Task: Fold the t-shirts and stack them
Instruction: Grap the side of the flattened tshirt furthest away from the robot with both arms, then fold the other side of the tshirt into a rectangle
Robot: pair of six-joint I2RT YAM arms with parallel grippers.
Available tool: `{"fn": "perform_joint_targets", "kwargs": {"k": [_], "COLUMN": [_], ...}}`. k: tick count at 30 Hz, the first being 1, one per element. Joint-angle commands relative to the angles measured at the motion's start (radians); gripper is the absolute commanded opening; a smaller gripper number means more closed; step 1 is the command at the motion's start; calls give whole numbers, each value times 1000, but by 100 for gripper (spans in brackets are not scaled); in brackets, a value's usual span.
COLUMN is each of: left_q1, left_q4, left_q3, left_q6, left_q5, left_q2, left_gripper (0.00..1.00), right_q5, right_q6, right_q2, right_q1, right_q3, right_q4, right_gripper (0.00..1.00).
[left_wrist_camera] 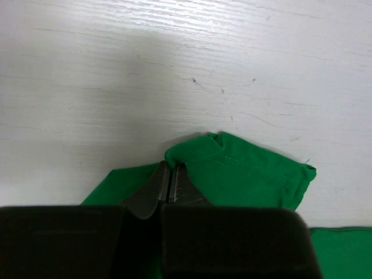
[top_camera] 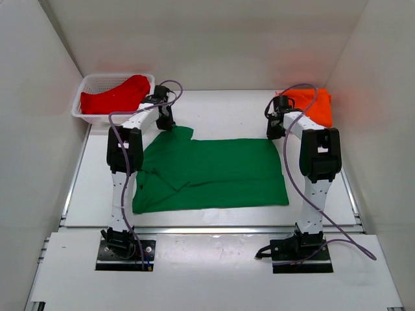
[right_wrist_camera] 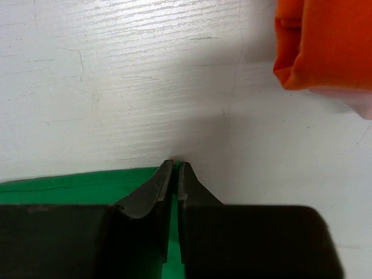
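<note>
Green t-shirt (top_camera: 214, 172), orange t-shirt (top_camera: 312, 103), pink t-shirt, red t-shirt (top_camera: 117, 94) — white mesh basket (top_camera: 97, 81)

Both your arms reach forward, elbows raised and wrists pitched down. Your left hand (left_wrist_camera: 170, 170) and right hand (right_wrist_camera: 176, 167) sit low, each pinched closed on the green t-shirt (top_camera: 214, 172).

Four shirts: green shirt (top_camera: 214, 172), orange shirt (top_camera: 314, 105), pink shirt, red shirt (top_camera: 113, 97). One basket (top_camera: 104, 79), upper left of the frame. Two arms: left arm (top_camera: 123, 155), right arm (top_camera: 318, 155).
</note>
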Motion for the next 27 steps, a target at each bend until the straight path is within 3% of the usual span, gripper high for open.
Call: {"fn": "perform_joint_targets", "kwargs": {"k": [1, 7, 13, 27], "left_q1": [14, 8, 19, 33], "left_q4": [24, 8, 60, 80], "left_q3": [0, -117, -425, -848], "left_q6": [-2, 31, 51, 74], "left_q5": [84, 81, 69, 67], "left_q2": [-106, -237, -418, -812], "left_gripper": [0, 0, 0, 0], "right_q5": [34, -12, -35, -113], "right_q6": [-12, -75, -103, -104], "right_q2": [-49, -121, -212, -544], "right_q1": [-1, -26, -32, -14], "right_q3": [19, -33, -124, -490], "right_q4": [-1, 66, 98, 140], "right_gripper": [0, 0, 0, 0]}}
